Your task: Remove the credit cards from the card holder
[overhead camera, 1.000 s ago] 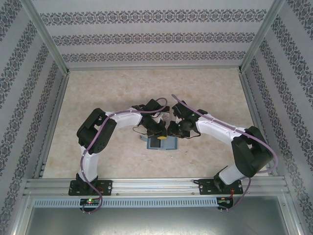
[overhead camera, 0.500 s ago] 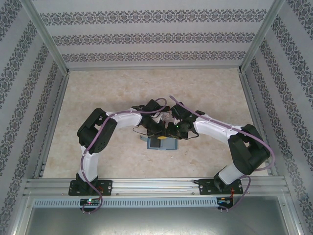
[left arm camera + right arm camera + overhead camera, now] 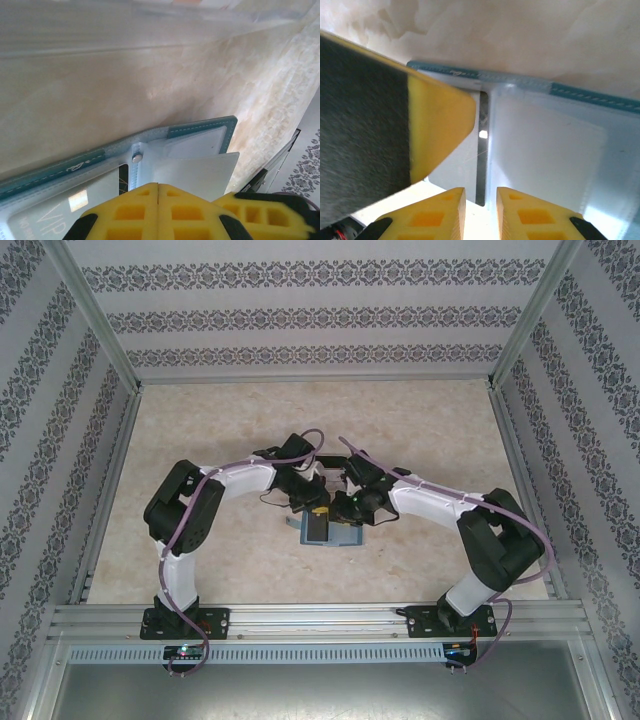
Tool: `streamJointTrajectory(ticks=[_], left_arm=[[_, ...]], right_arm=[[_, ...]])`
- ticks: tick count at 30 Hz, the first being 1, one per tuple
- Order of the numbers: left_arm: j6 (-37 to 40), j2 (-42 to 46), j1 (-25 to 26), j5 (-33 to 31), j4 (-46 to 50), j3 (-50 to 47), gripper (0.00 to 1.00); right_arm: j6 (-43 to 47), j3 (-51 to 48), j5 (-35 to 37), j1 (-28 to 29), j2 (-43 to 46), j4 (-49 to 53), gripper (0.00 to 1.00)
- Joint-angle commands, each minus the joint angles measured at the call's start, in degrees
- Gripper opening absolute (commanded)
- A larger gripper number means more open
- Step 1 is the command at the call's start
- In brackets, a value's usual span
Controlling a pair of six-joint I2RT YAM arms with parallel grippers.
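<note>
Checking the top view first, I had the left arm folded in from the left. Its left claw was down at mid-tabletop, over the left part of the card holder. The holder lay open and flat, teal rim, paler inside. Of the credit cards, a dark card sat on the holder's left half, right under that claw. The right claw was just right of the left one, nearly touching it, and the right arm reached in from the right.

On the left wrist camera the left claw's yellow fingers were pressed together with no gap. Their tips were over the holder's inner face, near the snap stud. One pocket held a grey VIP card. A pale card lay over the other panel just past the tips, and I couldn't tell if the claw pinched it.

On the right wrist camera the right claw's fingers stood a narrow slit apart over the holder's centre fold, with nothing seen between them. The left claw's big finger was close on the left. The right panel was bare pale plastic.
</note>
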State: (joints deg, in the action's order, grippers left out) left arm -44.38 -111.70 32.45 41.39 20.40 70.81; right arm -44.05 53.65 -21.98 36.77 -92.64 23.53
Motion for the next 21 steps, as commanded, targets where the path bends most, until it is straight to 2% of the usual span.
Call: streamJointTrajectory(ticks=[1,12,21], left_arm=[[1.2,2.4,-1.2,-0.3,-0.8,-1.4,0.0],[4.3,4.0,-2.7,-2.7,3.7,-3.4,0.0],[4.7,4.1,-2.8,-2.6,4.1,-4.8,0.0]], right_arm=[[-1.1,1.9,-2.1,0.9,-1.5,-1.0,0.24],[-1.2,4.3,-3.5,3.1,-6.5,-1.8,0.23],[1.1,4.5,-0.2,2.6,-7.7,2.5,0.22]])
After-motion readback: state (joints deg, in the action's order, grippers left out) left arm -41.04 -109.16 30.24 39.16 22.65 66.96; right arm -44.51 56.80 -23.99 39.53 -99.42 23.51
